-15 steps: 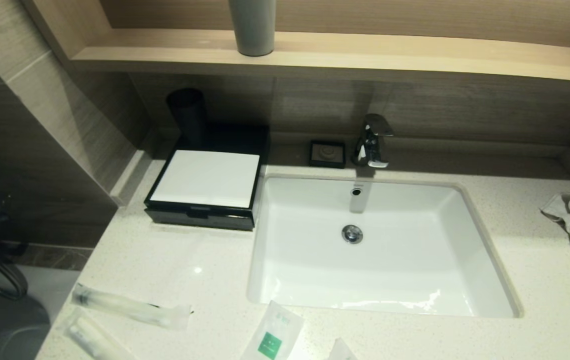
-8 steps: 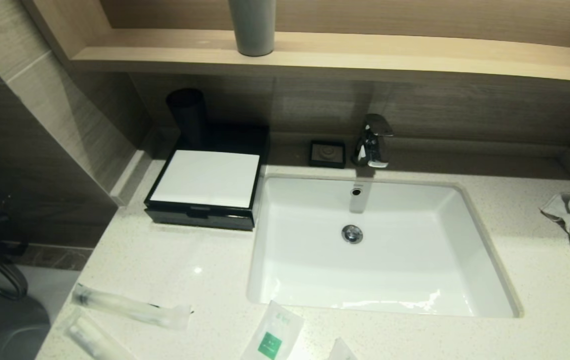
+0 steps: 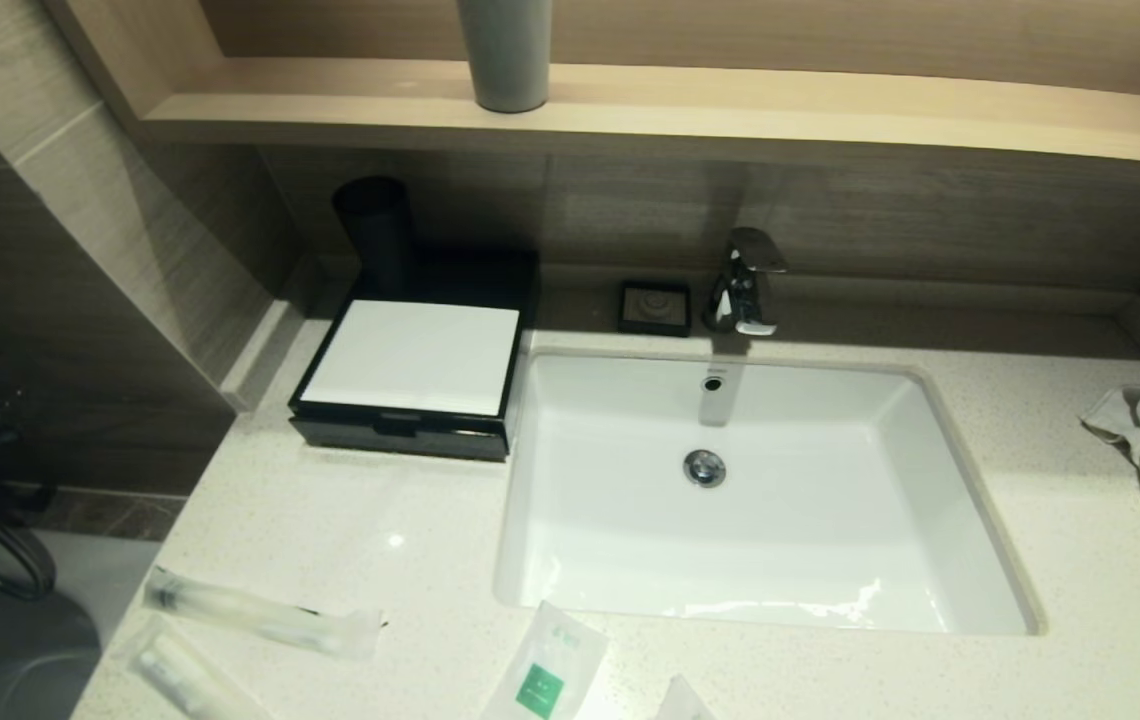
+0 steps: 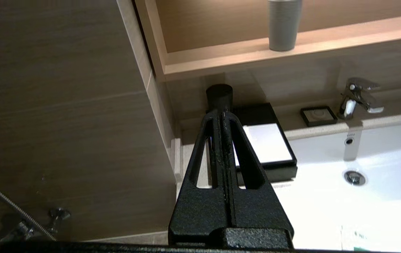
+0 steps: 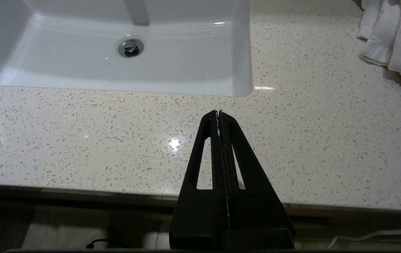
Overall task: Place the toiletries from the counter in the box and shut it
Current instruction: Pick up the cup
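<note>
Nothing packed yet. Toiletries (image 3: 260,612) all lie along the desk (image 3: 350,510) front edge; box (image 3: 410,380) at back-left corner, drawer closed. Left gripper (image 4: 220,114) and right gripper (image 5: 218,113) both pinched together, empty. Everything left to do.

Right gripper (image 5: 218,113) above counter (image 5: 292,140)

Desk (image 5: 327,140): speckled polished stone, glossy. Basin (image 3: 810,560): smooth glazed white. Tap (image 3: 748,280): shiny chromed metal. Shelf (image 3: 830,120): matt pale wood. Towel (image 5: 394,35): rough looped cloth. Packets (image 3: 260,615): translucent plastic film. Left tool (image 4: 221,114): grainy matt black.
</note>
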Available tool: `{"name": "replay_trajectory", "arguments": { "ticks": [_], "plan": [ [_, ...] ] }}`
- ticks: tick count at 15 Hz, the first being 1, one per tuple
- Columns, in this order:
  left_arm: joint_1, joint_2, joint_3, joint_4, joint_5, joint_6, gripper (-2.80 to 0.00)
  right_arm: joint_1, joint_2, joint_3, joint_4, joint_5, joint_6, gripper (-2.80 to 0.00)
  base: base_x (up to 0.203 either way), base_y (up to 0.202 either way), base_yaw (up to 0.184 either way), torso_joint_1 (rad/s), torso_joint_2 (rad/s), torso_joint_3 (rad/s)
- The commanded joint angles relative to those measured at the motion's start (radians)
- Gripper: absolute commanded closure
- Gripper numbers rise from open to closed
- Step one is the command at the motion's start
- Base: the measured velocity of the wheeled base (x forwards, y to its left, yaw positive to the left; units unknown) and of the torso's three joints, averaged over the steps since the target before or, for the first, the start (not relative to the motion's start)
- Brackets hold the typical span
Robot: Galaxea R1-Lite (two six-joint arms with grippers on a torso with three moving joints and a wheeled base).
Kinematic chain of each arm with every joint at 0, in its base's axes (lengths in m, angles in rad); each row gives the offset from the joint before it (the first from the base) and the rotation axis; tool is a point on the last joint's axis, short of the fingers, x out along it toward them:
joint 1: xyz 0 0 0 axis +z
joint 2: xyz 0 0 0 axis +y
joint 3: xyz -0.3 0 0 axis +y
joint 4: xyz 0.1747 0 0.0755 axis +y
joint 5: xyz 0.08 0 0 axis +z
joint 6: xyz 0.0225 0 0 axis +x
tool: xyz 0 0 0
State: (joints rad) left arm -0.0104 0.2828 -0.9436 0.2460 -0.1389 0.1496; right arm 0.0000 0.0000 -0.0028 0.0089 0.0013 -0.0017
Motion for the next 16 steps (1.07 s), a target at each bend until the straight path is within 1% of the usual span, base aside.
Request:
{"name": "replay_trajectory", "arguments": {
  "ticks": [1, 6, 13, 16],
  "plan": [
    [0.001, 0.182, -0.050, -0.050, 0.001, -0.004, 0.00, 0.000, 0.000, 0.000, 0.000, 0.000, 0.000, 0.00, 0.000, 0.000, 0.000, 0.000, 0.00, 0.000],
    [0.002, 0.336, -0.092, -0.076, 0.000, -0.007, 0.00, 0.000, 0.000, 0.000, 0.000, 0.000, 0.000, 0.00, 0.000, 0.000, 0.000, 0.000, 0.00, 0.000],
    [0.001, 0.482, -0.071, -0.077, -0.003, -0.007, 0.00, 0.000, 0.000, 0.000, 0.000, 0.000, 0.000, 0.00, 0.000, 0.000, 0.000, 0.000, 0.00, 0.000],
    [-0.007, 0.535, -0.030, -0.116, -0.005, -0.039, 0.00, 0.000, 0.000, 0.000, 0.000, 0.000, 0.000, 0.00, 0.000, 0.000, 0.000, 0.000, 0.00, 0.000]
  ]
}}
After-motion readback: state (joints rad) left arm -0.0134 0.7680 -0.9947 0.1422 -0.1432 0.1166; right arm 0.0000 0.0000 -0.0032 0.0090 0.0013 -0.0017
